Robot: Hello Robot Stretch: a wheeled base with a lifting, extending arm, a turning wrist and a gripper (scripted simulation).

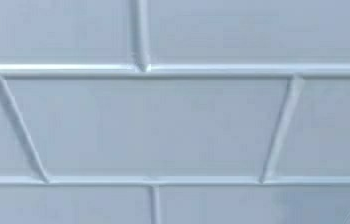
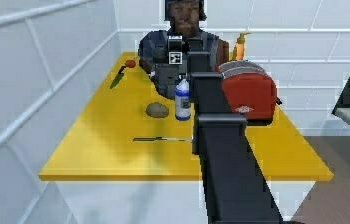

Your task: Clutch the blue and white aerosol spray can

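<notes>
A blue and white spray can (image 2: 183, 100) stands upright on the yellow table (image 2: 93, 150), just left of the dark arm bar (image 2: 223, 150) that rises from the bottom edge. Past the can, the arm ends at white squares with black marks (image 2: 173, 59). The gripper (image 2: 160, 62) sits dark against a dark bust behind it. I cannot make out its far end, so I cannot tell whether it holds anything.
A red toaster (image 2: 248, 92) stands right of the arm. A dark bust (image 2: 183, 25) and an orange bottle (image 2: 241, 45) are at the table's back. A brown potato (image 2: 157, 109), a thin utensil (image 2: 163, 140), a green item (image 2: 115, 78) and a small red thing (image 2: 130, 64) lie on the table. A pale tiled wall (image 1: 173, 120) is close ahead.
</notes>
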